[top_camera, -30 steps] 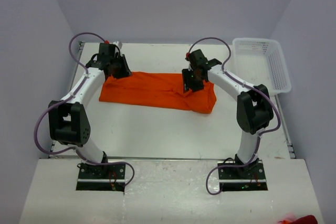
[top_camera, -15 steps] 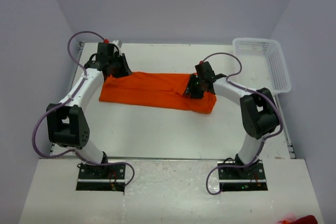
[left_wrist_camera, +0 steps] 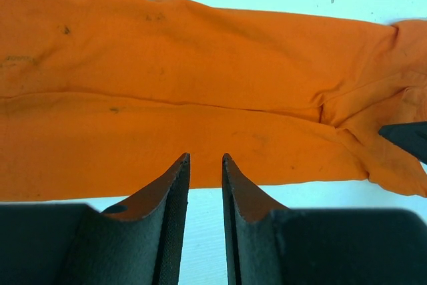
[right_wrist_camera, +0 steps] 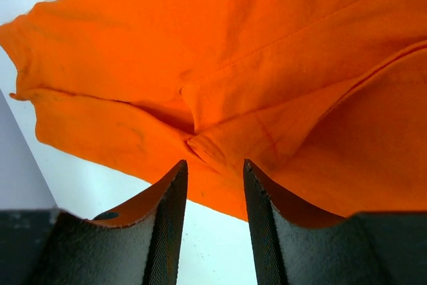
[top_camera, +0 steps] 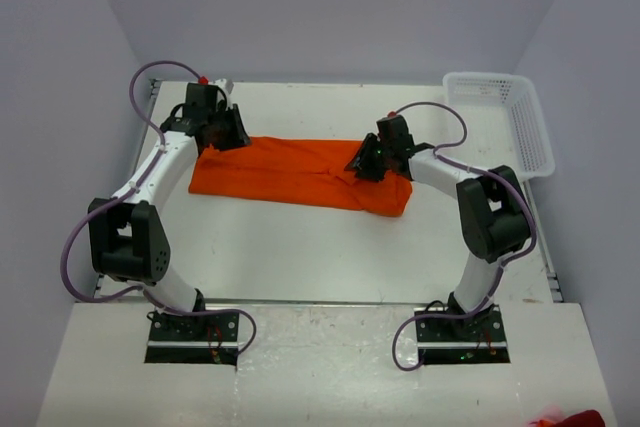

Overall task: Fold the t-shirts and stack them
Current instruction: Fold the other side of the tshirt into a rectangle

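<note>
— How far along is the folding?
— Partway, I'd say. The left pincer (top_camera: 222, 132) hangs over the left end of the orange t-shirt (top_camera: 290, 172), its jaws a narrow gap apart with nothing between them. The shirt lies across the desk (top_camera: 300, 247) as a long band, folded in lengthwise.
— And the right side?
— The right pincer (top_camera: 368, 162) sits low at the right end, jaws apart astride a small fold, not clamped. The crosswise folds and the stacking are left to do. The white basket (top_camera: 530, 137) stands well apart at the far right.
</note>
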Controlling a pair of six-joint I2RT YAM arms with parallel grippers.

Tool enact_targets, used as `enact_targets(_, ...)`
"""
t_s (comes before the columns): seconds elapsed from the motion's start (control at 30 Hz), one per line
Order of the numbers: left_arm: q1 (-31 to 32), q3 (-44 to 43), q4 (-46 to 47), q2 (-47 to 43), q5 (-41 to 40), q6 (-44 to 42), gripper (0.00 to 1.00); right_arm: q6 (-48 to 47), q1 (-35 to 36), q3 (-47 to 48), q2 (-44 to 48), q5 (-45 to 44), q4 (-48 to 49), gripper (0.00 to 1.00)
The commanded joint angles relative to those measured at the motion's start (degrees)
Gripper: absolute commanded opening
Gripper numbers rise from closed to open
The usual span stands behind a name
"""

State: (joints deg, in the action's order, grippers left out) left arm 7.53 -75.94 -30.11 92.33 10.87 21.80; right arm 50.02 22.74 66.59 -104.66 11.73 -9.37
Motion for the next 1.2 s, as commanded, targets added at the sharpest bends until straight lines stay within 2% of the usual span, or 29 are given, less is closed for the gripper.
enact_targets(0.0, -0.15, 0.00, 0.22, -1.98, 0.11, -1.85, 0.27, 2.36, -0.42, -1.19, 0.77, -0.47, 2.42, 0.40)
enact_targets(0.37, -0.15, 1.23, 0.93, -1.72, 0.82, -1.59, 0.27, 4.56, -1.82, -7.26, 3.41, -3.46, 3.74, 0.40)
enact_targets(0.7, -0.15, 1.85, 0.93, -1.46, 0.91, -1.85, 0.27, 3.86, -2.18, -4.72, -1.33, -0.21, 5.15, 0.37)
enact_targets(0.87, -0.23, 1.76, 1.02, -1.19, 0.64, -1.94, 0.27, 3.42, -2.18, -2.17, -3.18, 1.19, 5.32, 0.27)
enact_targets(0.9, -0.15, 1.68, 1.02, -1.11, 0.73, -2.03, 0.27, 3.07, -2.18, -1.47, -3.35, 1.54, 5.41, 0.21)
enact_targets(0.97, -0.15, 1.85, 1.10, -0.84, 0.73, -2.03, 0.27, 2.37, -2.18, -0.06, -4.40, 2.33, 4.97, 0.13)
enact_targets(1.0, -0.15, 1.94, 1.10, -0.84, 0.81, -2.03, 0.27, 1.67, -2.18, 0.90, -4.67, 2.34, 4.62, 0.03)
enact_targets(1.03, -0.23, 1.85, 1.02, -0.58, 0.90, -2.03, 0.27, 1.31, -2.18, 1.43, -4.76, 2.42, 4.88, 0.00)
enact_targets(1.17, -0.15, 2.29, 1.28, -0.49, 0.64, -2.20, 0.27, -0.80, -2.18, 4.16, -5.64, 3.39, 4.27, 0.00)
